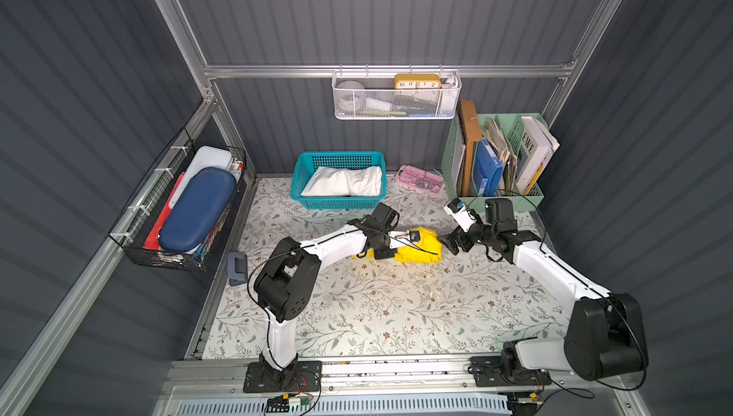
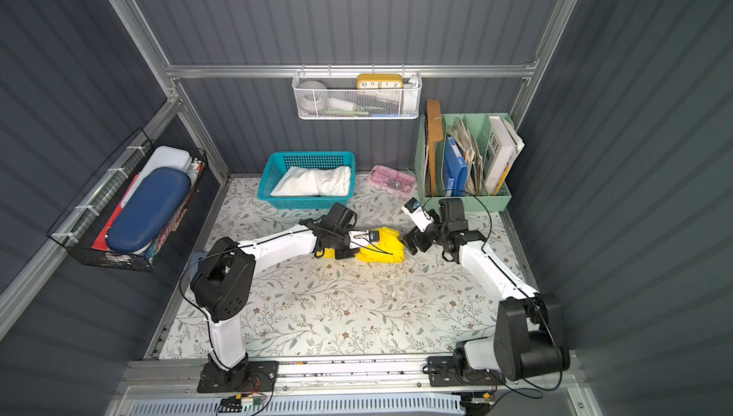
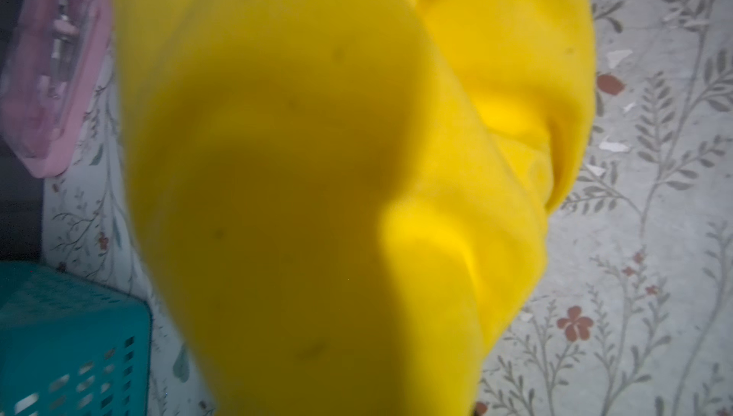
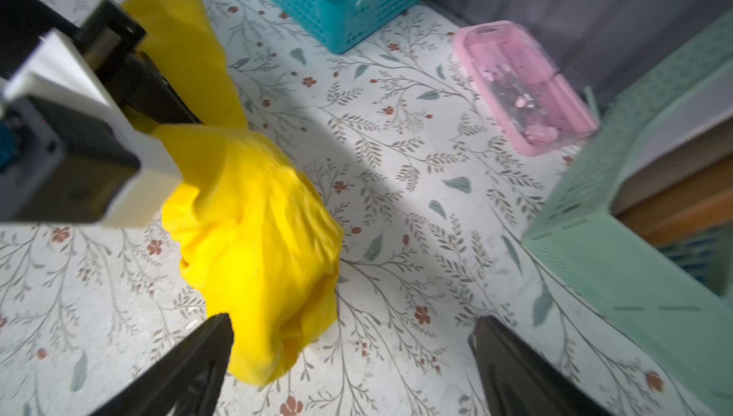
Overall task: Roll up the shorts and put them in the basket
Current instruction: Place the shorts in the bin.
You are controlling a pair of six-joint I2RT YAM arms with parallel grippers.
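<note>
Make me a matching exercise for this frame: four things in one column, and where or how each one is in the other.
A. yellow cloth shorts
B. white cloth shorts
C. pink plastic case
D. right gripper

1. inside the teal plastic basket
2. jaws wide open, holding nothing
3. held in the left gripper
4. lying between the basket and the green file rack

Pairs: A-3, B-1, C-4, D-2

The floral table [image 1: 377,307] is lit brightly from above, the walls [image 1: 396,17] are shown dim, and the yellow shorts [image 3: 317,196] are rendered blurred in the left wrist view.
</note>
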